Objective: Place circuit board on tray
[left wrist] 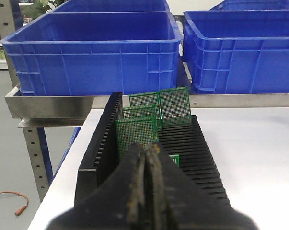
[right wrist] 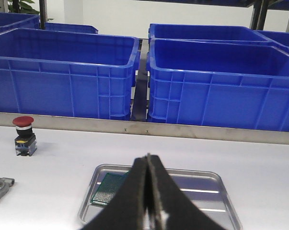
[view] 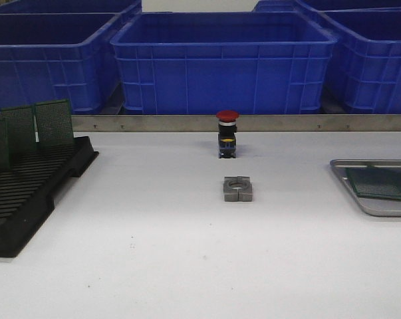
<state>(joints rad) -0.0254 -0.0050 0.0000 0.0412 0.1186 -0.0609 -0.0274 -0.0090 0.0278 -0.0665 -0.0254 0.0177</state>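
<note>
The silver-grey ribbed tray (view: 380, 211) sits at the right edge of the table, and one green circuit board (view: 378, 183) lies flat in it. The right wrist view shows the same tray (right wrist: 202, 184) and board (right wrist: 108, 189) just beyond my right gripper (right wrist: 148, 157), which is shut and empty. Several green circuit boards (view: 54, 123) stand upright in the black slotted rack (view: 27, 193) at the left. My left gripper (left wrist: 149, 149) is shut and empty, right in front of the nearest standing board (left wrist: 137, 134) in the rack (left wrist: 202, 153). Neither gripper shows in the front view.
A red-capped push button (view: 227, 133) and a grey metal clamp block (view: 238, 189) stand mid-table. Blue plastic bins (view: 223, 60) line the back behind a metal rail (view: 253, 123). The table's left edge runs beside the rack (left wrist: 63, 191).
</note>
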